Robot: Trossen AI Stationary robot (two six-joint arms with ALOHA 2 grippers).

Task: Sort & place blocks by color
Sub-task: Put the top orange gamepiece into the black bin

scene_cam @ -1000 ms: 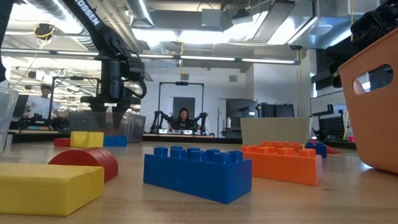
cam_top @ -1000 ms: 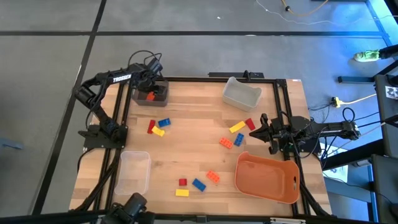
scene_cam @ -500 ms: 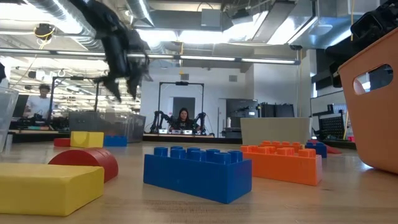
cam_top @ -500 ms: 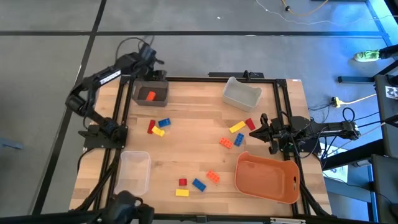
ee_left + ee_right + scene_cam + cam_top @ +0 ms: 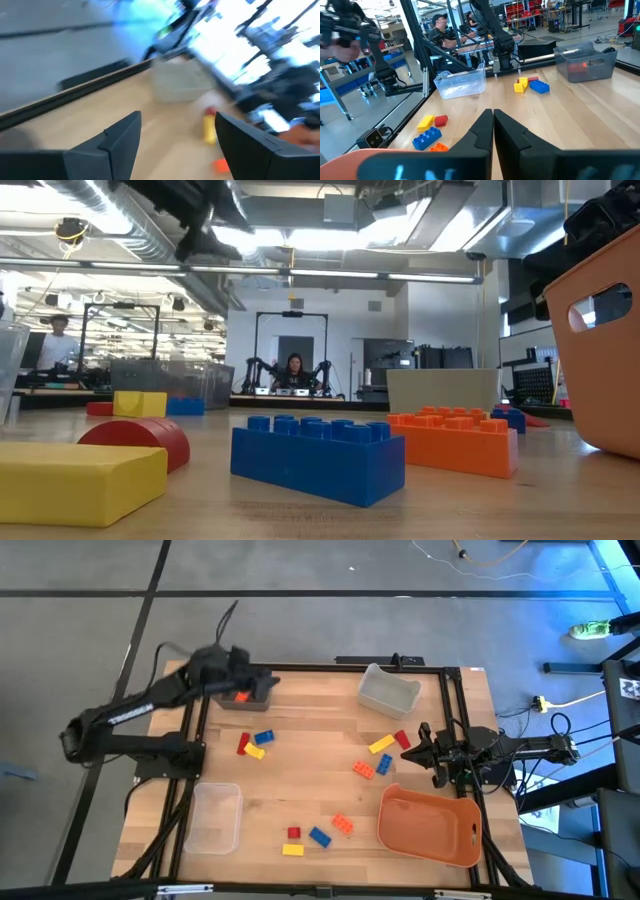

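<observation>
Hanging over the grey bin (image 5: pixel 247 692) at the upper left, the left gripper (image 5: pixel 232 660) is sitting spread and empty while the right gripper (image 5: pixel 421 745) is staying clenched mid-right, with the blocks (image 5: pixel 257 742) scattered across the table (image 5: pixel 320 770) and an orange one (image 5: pixel 240 695) in that bin.

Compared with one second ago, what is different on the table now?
The left hand has lifted out of the grey bin and now hangs high above it, open and empty; the orange block lies in the bin. The right hand, shut, and the other blocks stayed put.
</observation>
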